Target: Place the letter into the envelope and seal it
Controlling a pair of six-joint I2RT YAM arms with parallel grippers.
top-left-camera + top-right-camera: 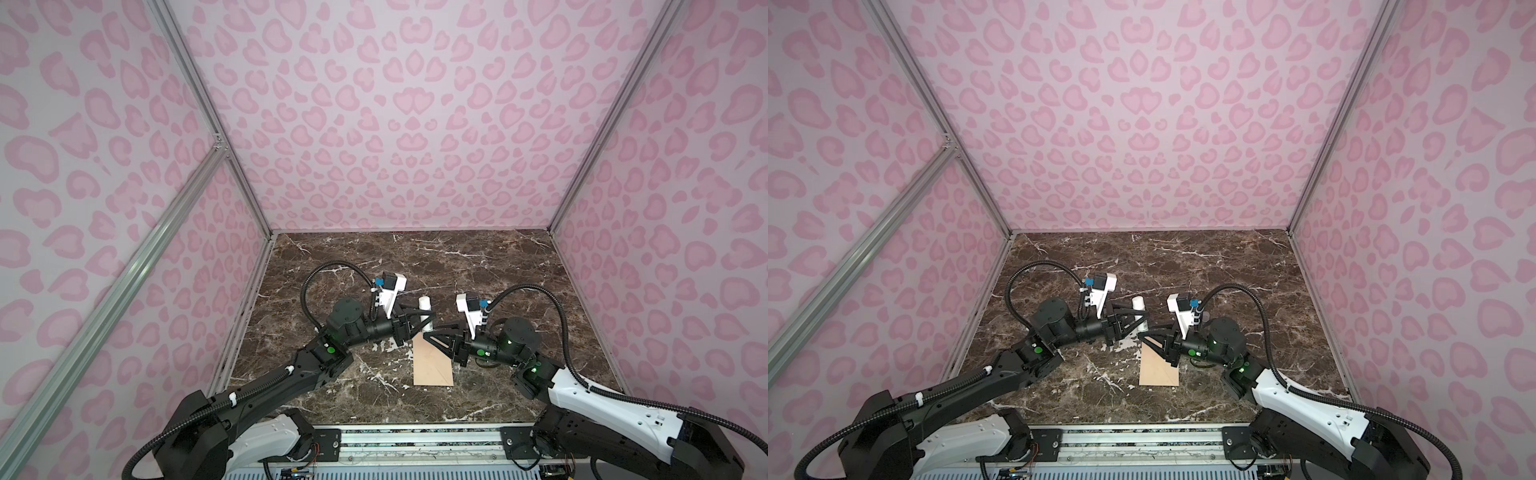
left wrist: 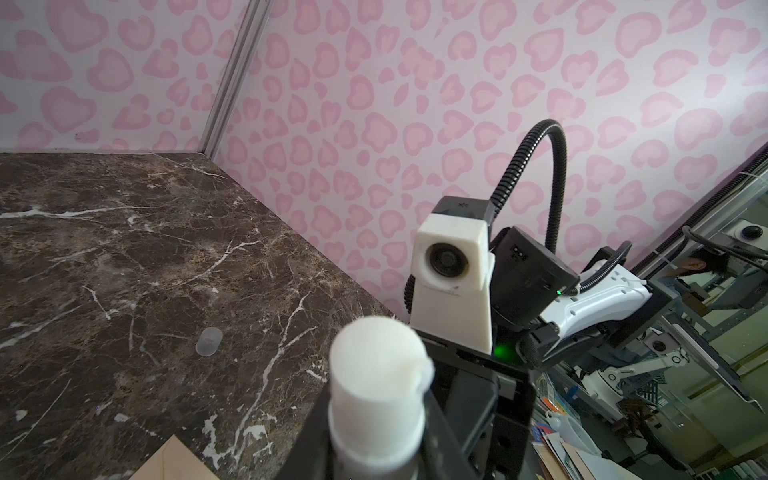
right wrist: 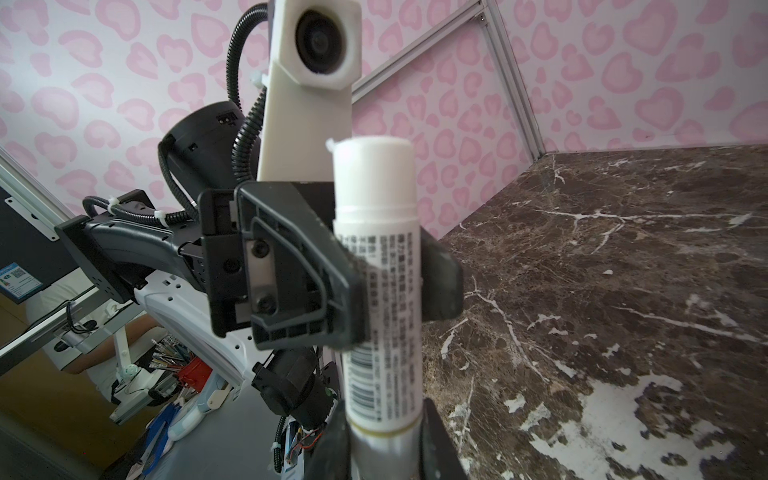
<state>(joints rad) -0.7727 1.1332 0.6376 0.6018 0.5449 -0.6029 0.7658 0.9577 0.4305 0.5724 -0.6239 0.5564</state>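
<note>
The envelope (image 1: 430, 368) lies flat on the worktop (image 1: 478, 266), seam side up, directly under the right tool (image 3: 382, 453) and reaching from it toward the robot's base. The letter shows in no view. Most likely it is already inside, so the first half of the task looks done.

Sealing is what remains. The left tool (image 3: 386, 286) is clamped narrowly round the middle of a white glue stick (image 3: 386, 249), which it holds upright above the envelope's far end. The right tool's jaws sit close against both sides of the stick's base, which reads as a grip, perhaps to twist the glue up. No glue can be made out on the paper, and whether the flap is open I cannot tell.

A small translucent cap (image 2: 209, 341), probably the stick's, lies apart from the left tool on bare worktop.

Count: one envelope, one glue stick, one cap, two tools, no letter visible.
</note>
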